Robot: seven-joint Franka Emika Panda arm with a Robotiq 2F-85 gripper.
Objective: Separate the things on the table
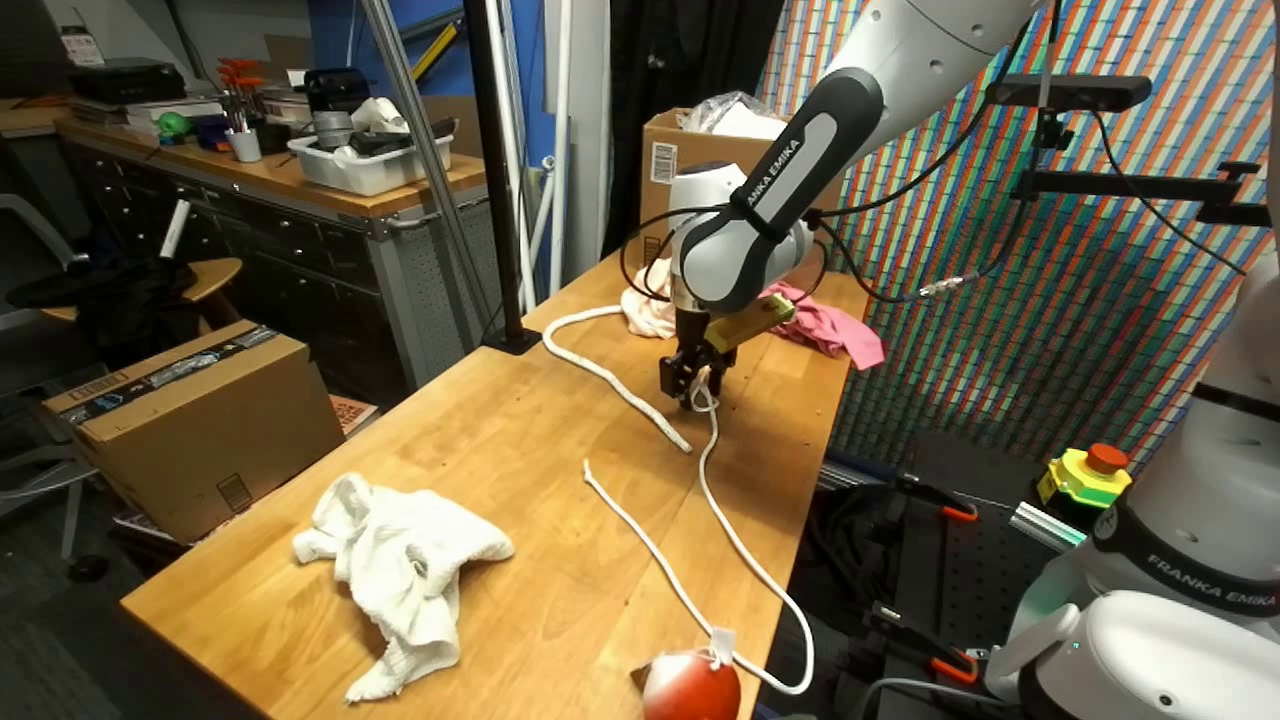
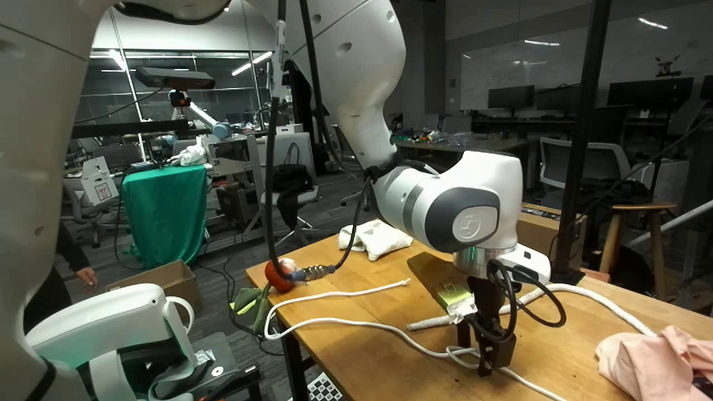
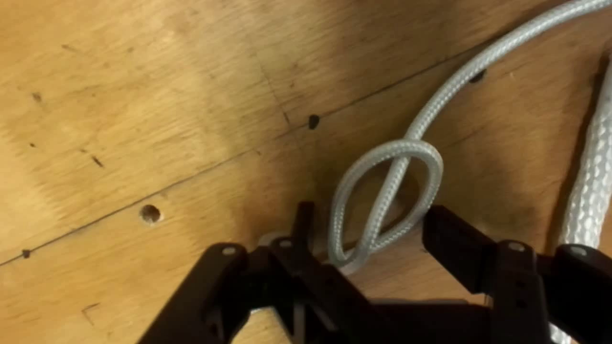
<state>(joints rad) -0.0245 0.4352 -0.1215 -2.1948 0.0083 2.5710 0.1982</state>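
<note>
Visibly spread, the tool [image 3: 368, 210] straddles an ungripped loop of braided rope [image 3: 411, 142] over grainy wood [image 3: 201, 105]

My gripper [image 1: 702, 396]: low over the table [image 1: 480, 440] — thin rope [image 1: 809, 650] looped right by me
Thick rope [image 1: 612, 380]: bending to the peach cloth [image 1: 648, 305]
White cloth [image 1: 400, 540]: crumpled, well apart from me
Red ball [image 1: 692, 692]: near the table's edge

- The near edge of an exterior view cut off the red-and-white ball [image 1: 692, 690].
- At right in an exterior view, the peach cloth [image 2: 646, 356] was cropped.
- In the wrist view, the end effector [image 3: 369, 215] hid part of the thin rope [image 3: 424, 120]; the right edge cropped the thick rope [image 3: 593, 188].
</note>
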